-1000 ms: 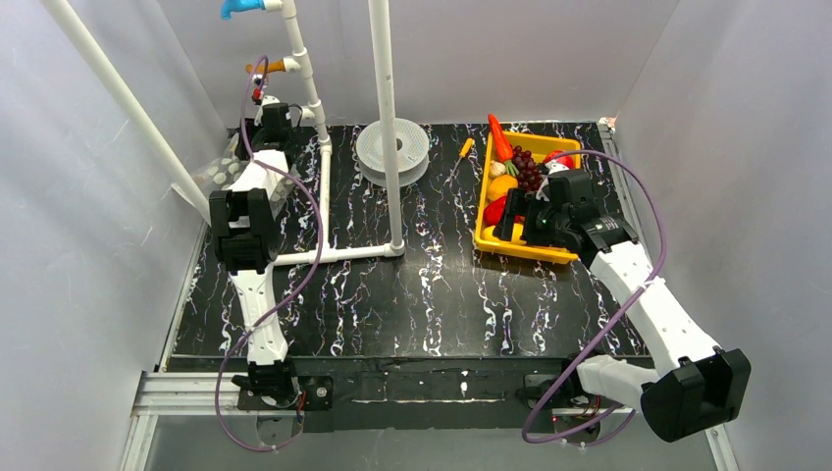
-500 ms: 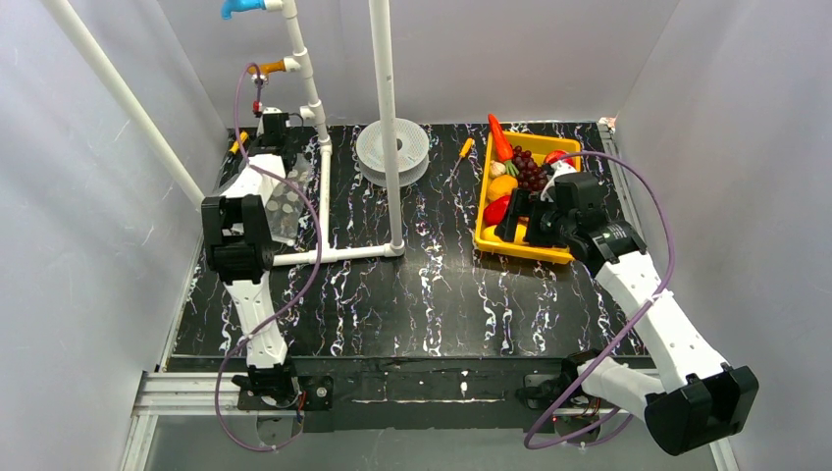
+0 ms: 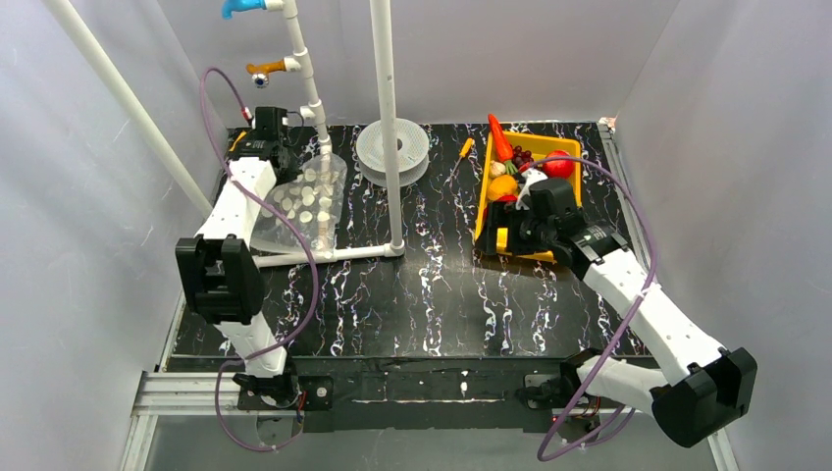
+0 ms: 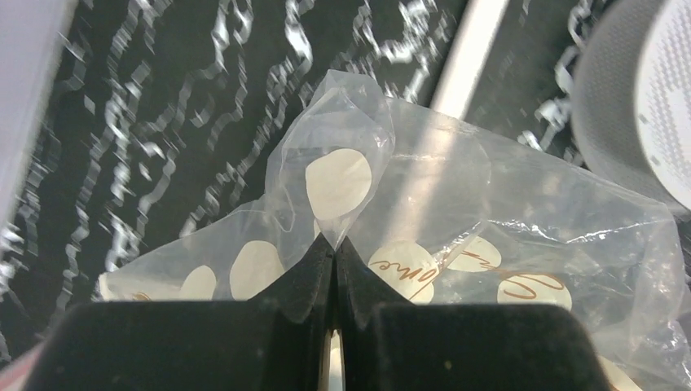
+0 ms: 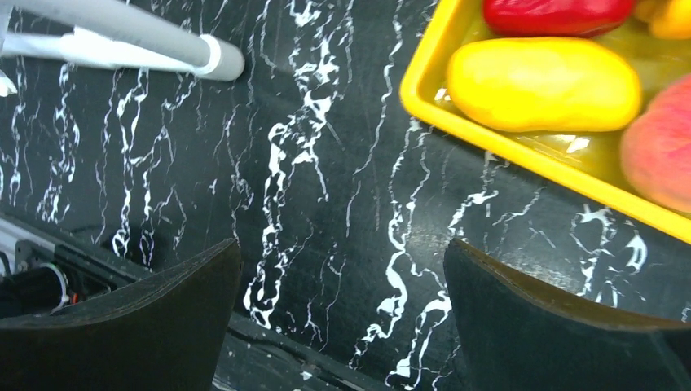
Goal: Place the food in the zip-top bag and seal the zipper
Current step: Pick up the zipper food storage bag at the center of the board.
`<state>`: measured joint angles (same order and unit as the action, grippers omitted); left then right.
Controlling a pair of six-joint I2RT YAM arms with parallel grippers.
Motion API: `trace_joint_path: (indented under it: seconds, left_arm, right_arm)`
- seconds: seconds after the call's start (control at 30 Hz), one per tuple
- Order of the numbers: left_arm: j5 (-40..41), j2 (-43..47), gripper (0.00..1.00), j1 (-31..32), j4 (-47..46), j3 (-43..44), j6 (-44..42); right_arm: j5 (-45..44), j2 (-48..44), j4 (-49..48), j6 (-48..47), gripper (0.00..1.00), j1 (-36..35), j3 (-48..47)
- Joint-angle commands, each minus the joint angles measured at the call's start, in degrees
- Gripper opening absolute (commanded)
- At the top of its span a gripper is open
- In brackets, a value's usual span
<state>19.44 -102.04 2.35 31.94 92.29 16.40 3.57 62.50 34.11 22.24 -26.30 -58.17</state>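
**Left jaws pinched on the bag, right jaws wide over bare table**

Seen from above, the left gripper point(image 3: 286, 157) is out at about 10 o'clock on the black marbled table point(image 3: 412, 304). Its wrist view shows the two fingers point(image 4: 314, 273) pressed fully together with a fold of the clear, white-dotted bag point(image 4: 456, 212) nipped between their tips. From that pinch the bag point(image 3: 299, 201) spreads toward 6 o'clock, crumpled, and overlaps the white pipe point(image 3: 324, 250) lying on the table. The round white disc point(image 3: 392, 147) sits just beside it at its 3 o'clock. The pictures do not show whether the bag's mouth is open or pressed shut.

The right gripper point(image 3: 505, 235) is at about 2 o'clock on the table, at the near left corner of the yellow tray point(image 3: 549, 140). In its wrist view the gripper point(image 5: 338, 248) has its jaws spread as wide as they go. They hold nothing, and only table shows between them.

All the food is in the tray point(image 5: 521, 155), apart from the bag:
- the carrot point(image 3: 500, 139) is at the far left corner;
- a yellow fruit point(image 5: 542, 85) lies against the near rim;
- a red pepper point(image 5: 558, 15) is just beyond the yellow fruit, toward 12 o'clock;
- a peach point(image 5: 660, 151) is beside the yellow fruit at 3 o'clock.
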Motion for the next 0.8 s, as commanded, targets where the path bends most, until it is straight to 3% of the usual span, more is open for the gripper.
trace_joint_path:
  seconds: [0.0, 0.2, 0.43, 0.6, 0.77]
  left_arm:
    - [-12.1, 6.6, 0.00, -0.2, 9.3, -4.4, 11.4]
    - [-24.2, 16.7, 0.00, 0.8, 8.5, -18.7, 21.2]
    - [-37.2, 29.6, 0.00, 1.4, -1.1, -39.0, 48.4]
    - [-40.9, 35.2, 0.00, 1.6, -5.0, -46.6, 65.3]
    - [-38.5, 40.5, 0.00, 1.6, -7.2, -51.6, 77.3]
  right_arm:
    - [-0.9, 0.1, -3.0, 0.7, 1.00, -4.8, 0.8]
    - [-3.0, -0.9, -6.4, 3.2, 1.00, -12.4, 4.6]
    - [-4.1, -3.4, -22.8, 8.2, 1.00, -24.6, 15.1]
    - [-9.2, -3.2, -38.4, 5.4, 1.00, -35.2, 20.9]
    - [-12.7, -0.2, -49.4, 1.8, 1.00, -42.3, 22.5]
